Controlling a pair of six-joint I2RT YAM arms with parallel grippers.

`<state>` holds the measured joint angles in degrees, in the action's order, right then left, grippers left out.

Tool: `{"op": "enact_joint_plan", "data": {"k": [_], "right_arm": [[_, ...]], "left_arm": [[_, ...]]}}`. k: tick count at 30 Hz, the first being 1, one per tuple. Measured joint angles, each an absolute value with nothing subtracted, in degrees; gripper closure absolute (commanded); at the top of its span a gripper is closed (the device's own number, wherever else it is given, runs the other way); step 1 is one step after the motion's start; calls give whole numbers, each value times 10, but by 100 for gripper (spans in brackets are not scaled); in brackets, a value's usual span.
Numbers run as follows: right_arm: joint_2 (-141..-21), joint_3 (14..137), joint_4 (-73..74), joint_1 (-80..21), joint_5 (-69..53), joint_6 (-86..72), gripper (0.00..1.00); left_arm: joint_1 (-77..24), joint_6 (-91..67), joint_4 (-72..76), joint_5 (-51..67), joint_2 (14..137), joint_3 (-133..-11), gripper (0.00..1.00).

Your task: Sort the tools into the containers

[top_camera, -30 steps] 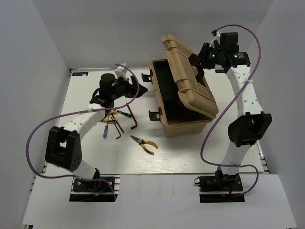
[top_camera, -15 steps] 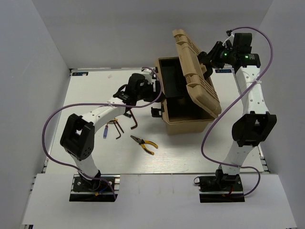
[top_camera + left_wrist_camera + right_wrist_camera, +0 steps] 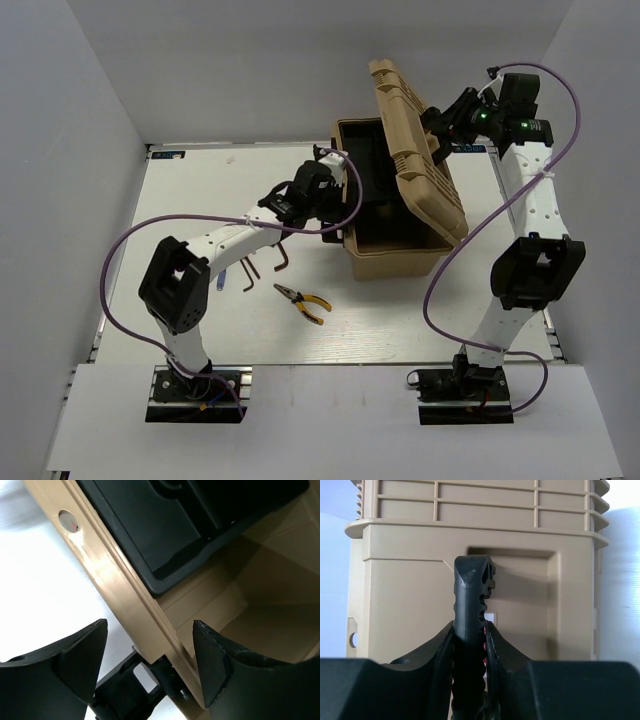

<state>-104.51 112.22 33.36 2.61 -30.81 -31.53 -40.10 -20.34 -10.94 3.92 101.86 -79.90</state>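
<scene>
The lid (image 3: 415, 165) is held raised by the right hand (image 3: 470, 635), clamped on its black handle (image 3: 474, 580). Slippage would drop it onto the left hand (image 3: 150, 630), spread wide astride the left wall of the toolbox (image 3: 395, 262). Pliers (image 3: 303, 299) and hex keys (image 3: 268, 262) lie on the tabletop (image 3: 200, 190).

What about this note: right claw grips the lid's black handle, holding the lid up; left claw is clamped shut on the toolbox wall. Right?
No: the left wrist view shows the left claw open, straddling the toolbox wall. The right claw does grip the black handle, lid up.
</scene>
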Motion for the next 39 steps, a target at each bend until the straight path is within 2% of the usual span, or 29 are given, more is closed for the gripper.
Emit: {"op": "enact_joint_plan", "data": {"k": [6,13,25,38,39], "right_arm": [[-1038,1102,311,34,-328,-328,100],[-1011,1059,291,67,-356,-337,100],[-988,1022,287,161,-441,-348,100],[-1028,1015,281,246,-580,-345,100],[-1031,1015,281,249,-586,-344,96]], "left_arm": [[-412,-198,-135,10,1038,-827,35],[-418,-204,-137,-19,1038,-831,42],[-422,-211,-135,-37,1039,-832,44],[-421,-222,-109,-39,1036,-817,44],[-421,-222,-107,-39,1036,-815,44]]}}
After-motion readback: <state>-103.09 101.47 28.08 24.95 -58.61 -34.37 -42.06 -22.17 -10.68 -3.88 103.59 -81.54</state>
